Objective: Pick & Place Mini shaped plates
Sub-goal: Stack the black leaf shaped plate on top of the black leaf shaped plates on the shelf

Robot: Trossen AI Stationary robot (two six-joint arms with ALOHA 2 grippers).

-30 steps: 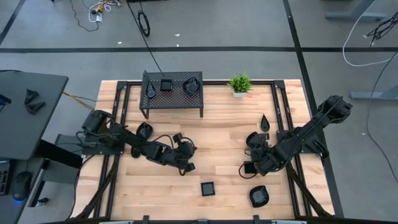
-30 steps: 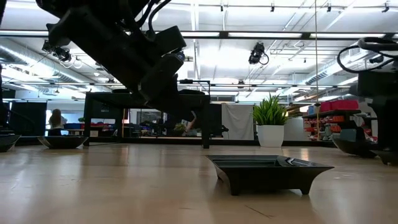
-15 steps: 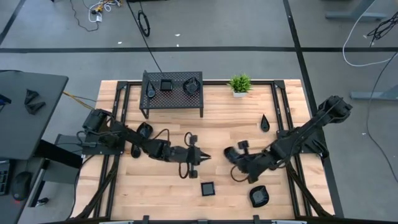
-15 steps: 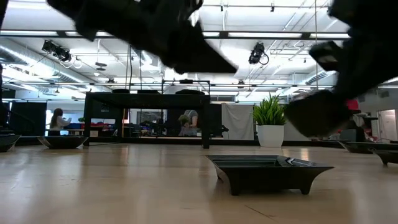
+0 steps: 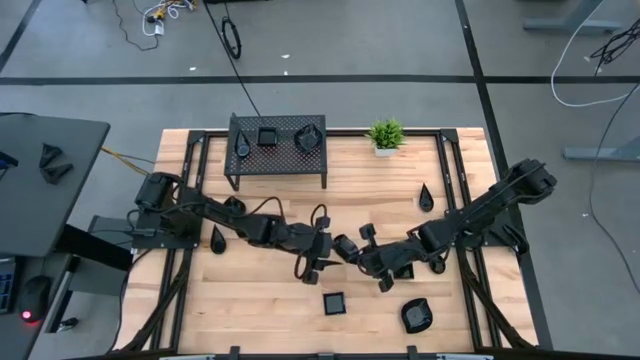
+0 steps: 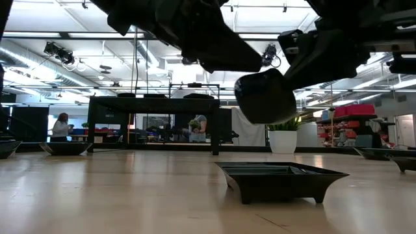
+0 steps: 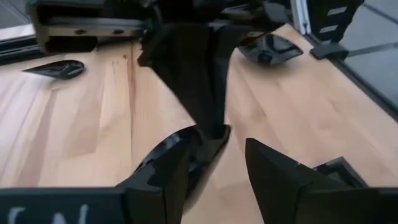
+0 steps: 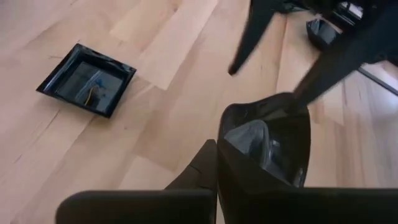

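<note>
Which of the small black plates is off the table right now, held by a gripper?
The plate pinched in the right gripper at mid-table, facing the open left gripper. The other plates rest on the table or rack.

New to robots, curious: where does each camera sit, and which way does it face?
High: overhead, looking straight down at the table; both arms show.
Low: table height, level across; arms overhead.
Left wrist: looks past left gripper downward.
Right wrist: looks past right gripper, which grips a plate.
Shared: high, low, right wrist see the square plate.
</note>
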